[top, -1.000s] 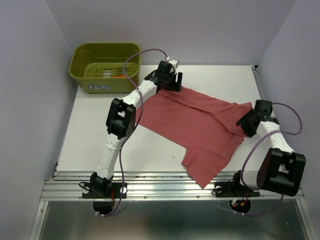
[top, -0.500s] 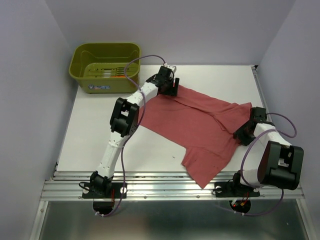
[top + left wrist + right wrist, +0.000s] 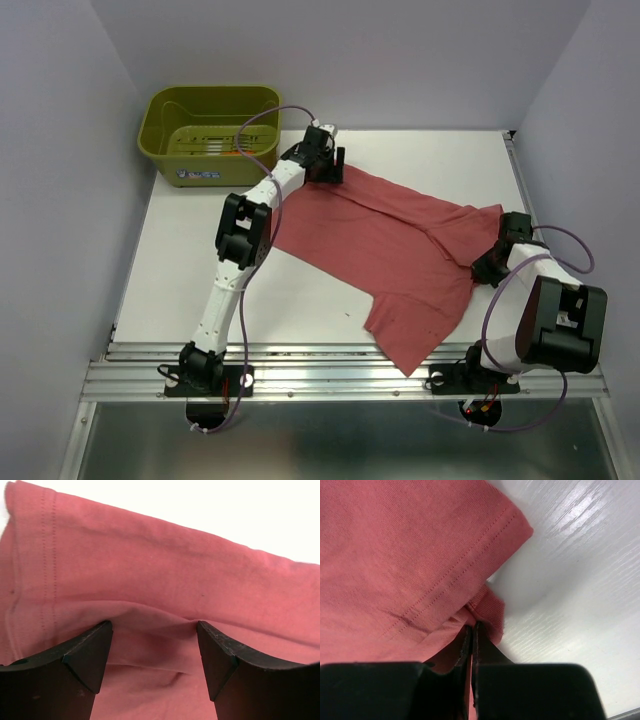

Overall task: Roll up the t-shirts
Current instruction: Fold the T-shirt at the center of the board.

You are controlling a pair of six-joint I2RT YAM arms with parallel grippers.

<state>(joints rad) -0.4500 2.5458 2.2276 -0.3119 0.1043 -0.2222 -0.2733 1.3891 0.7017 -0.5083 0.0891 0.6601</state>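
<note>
We found the rose-red t-shirt [image 3: 390, 245] lying spread and creased across the tabletop [image 3: 180, 280]. The left hand [image 3: 154, 630] stood at its far left corner, fingers [image 3: 85, 655] parted either side of a raised fold and apparently resting on the cloth; the right hand [image 3: 471, 630] was clamped tight on a bunched hem at the shirt's right edge. The olive-green basket [image 3: 160, 140] sat at the far left corner, apart from the shirt.

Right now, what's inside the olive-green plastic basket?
Olive-green plastic basket: mostly bare slotted floor, one small orange-red bit I cannot identify. Its near wall hides the front strip.
</note>
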